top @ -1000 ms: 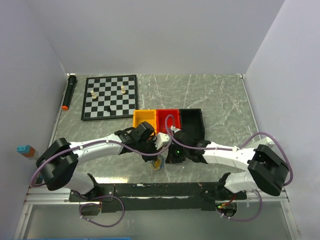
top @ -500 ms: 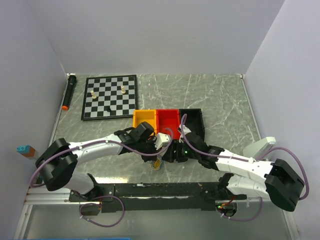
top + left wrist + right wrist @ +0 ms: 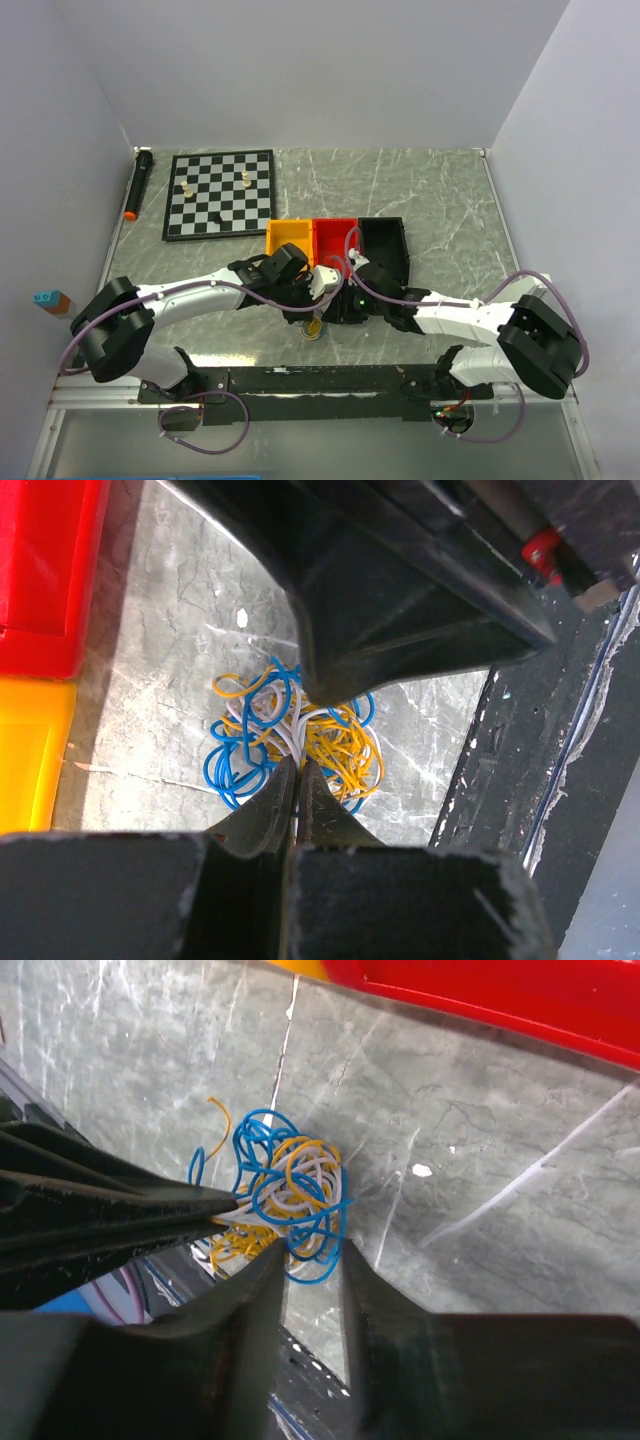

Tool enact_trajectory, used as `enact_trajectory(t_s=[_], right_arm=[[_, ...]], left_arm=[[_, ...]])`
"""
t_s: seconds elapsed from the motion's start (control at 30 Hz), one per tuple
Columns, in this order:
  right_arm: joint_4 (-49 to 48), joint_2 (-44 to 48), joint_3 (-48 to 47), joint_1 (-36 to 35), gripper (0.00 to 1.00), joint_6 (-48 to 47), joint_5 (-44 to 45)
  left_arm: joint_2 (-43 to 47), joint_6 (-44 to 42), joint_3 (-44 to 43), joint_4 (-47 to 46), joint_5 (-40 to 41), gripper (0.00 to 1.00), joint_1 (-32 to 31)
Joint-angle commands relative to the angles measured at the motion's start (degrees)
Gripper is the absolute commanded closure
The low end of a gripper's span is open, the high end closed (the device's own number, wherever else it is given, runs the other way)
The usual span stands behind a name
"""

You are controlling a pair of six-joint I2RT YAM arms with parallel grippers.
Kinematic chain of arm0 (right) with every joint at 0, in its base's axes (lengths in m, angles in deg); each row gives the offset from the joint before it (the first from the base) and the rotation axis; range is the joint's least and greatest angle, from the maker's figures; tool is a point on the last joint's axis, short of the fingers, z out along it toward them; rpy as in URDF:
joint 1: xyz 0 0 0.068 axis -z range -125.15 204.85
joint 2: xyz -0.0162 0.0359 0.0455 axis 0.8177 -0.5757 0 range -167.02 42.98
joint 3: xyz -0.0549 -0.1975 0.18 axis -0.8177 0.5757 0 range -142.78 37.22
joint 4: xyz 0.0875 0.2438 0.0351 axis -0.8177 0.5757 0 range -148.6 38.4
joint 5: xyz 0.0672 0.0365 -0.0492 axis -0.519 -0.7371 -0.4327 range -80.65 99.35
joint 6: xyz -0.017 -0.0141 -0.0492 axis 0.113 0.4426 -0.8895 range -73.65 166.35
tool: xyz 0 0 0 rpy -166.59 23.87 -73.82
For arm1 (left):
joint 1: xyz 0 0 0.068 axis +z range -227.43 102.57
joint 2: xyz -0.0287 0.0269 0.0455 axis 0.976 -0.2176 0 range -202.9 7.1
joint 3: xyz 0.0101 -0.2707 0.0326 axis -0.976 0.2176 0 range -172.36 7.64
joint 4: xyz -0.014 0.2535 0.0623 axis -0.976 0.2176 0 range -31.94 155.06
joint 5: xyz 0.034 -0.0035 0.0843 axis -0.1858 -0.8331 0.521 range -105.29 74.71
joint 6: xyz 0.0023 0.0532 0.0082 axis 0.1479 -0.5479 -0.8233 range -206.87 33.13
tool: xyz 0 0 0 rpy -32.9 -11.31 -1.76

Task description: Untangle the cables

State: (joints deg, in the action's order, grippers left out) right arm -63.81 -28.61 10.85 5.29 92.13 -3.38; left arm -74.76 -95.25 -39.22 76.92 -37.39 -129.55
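Left wrist view: the cables (image 3: pixel 250 735) lie as one small knot of blue, yellow and white loops on the desk (image 3: pixel 180 610), near the red bin (image 3: pixel 40 570), on its side towards the arm bases. The left tool (image 3: pixel 298 770) has its fingers pressed together at the edge of the knot. White strands run into the pinch, so it appears to grip the cables there.

Right wrist view: the right tool (image 3: pixel 312 1255) shows a narrow gap between its fingers, with the tips at the rim of the knot on the side away from the red bin. A blue loop lies at the mouth of that gap, and nothing is seen clamped.

Top external view: both tools meet over the knot. The strands are too fine to separate at this range.

Handling assessment: the wires look hair-thin, very light and springy. They are likely to slide on the smooth stone and lift as a whole clump rather than part. They are soft enough to kink under a hard pull.

Recommended hold: a single outer loop of one colour, such as the blue loop at the right tool's mouth, taken opposite the left tool's pinch. The dense middle should be avoided.
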Motion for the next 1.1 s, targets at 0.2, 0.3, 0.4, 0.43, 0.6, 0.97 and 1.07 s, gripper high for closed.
enact_trajectory(t_s=[0.2, 0.3, 0.4, 0.43, 0.6, 0.97, 1.07], right_arm=[[-4.20, -1.10, -1.50, 0.25, 1.00, 2.38, 1.21], [-1.48, 2.06, -0.61, 0.17, 1.00, 2.21, 2.71], [1.42, 7.06, 1.40, 0.43, 1.00, 2.21, 4.03], [2.22, 8.65, 2.19, 0.69, 1.00, 2.21, 4.38], [6.60, 13.66, 4.92, 1.57, 1.00, 2.47, 5.78], [25.06, 22.80, 3.08, 4.73, 1.00, 4.40, 16.58], [32.43, 26.58, 1.33, 7.10, 1.00, 5.98, 20.89]], left_arm=[[1.27, -1.90, -2.98, 2.76, 0.49, 0.99, -0.26], [2.50, -3.48, -3.51, 5.13, 1.89, 0.99, 0.00], [4.69, -4.97, -4.12, 8.21, 3.21, 0.99, 1.22], [5.74, -5.33, -3.95, 9.35, 3.47, 0.99, 1.66], [11.10, -6.82, -2.46, 12.78, 3.92, 0.99, 3.07], [17.44, -15.69, -0.09, 21.66, 10.75, 0.99, 5.71], [20.24, -20.34, 1.67, 25.34, 15.41, 0.99, 7.20]])
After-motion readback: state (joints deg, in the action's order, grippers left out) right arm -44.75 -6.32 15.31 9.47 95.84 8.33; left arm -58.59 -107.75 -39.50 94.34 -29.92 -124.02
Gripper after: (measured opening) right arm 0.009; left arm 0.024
